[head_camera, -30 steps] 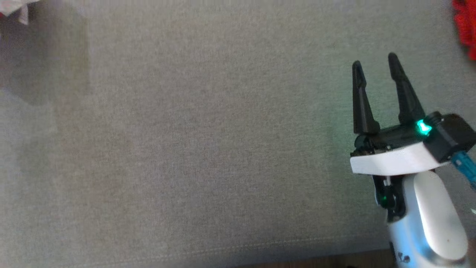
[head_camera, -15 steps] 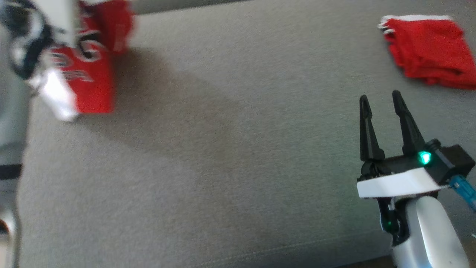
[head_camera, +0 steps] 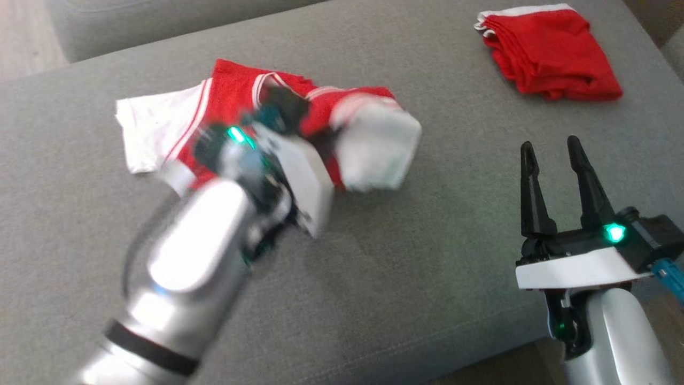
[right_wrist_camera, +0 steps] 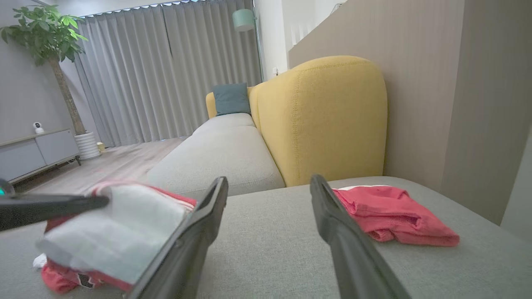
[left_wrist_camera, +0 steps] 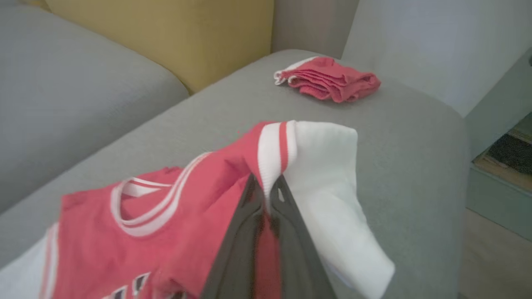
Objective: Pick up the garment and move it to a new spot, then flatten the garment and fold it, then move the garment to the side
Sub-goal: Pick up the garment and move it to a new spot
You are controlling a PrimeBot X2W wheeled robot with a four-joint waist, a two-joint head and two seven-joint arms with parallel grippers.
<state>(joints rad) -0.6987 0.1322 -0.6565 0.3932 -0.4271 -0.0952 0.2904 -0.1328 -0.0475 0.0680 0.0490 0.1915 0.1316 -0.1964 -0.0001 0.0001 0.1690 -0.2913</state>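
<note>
A red and white jersey garment lies partly bunched on the grey sofa seat, left of centre. My left gripper, blurred by motion, is shut on the garment's red-and-white sleeve band. In the left wrist view the left gripper pinches that band, and the white sleeve hangs to the right of the fingers. The rest of the garment trails down to the left. My right gripper stands open and empty at the lower right, well clear of the garment; in its own view the right gripper holds nothing.
A second, folded red garment lies at the seat's far right corner, also the folded red garment. A yellow backrest rises behind the seat. The seat's front edge runs along the bottom. Wooden floor shows at far left.
The head camera has tilted and shifted the whole picture. My left arm has swung right, carrying the garment from the far left to left of centre. The right gripper stays open.
</note>
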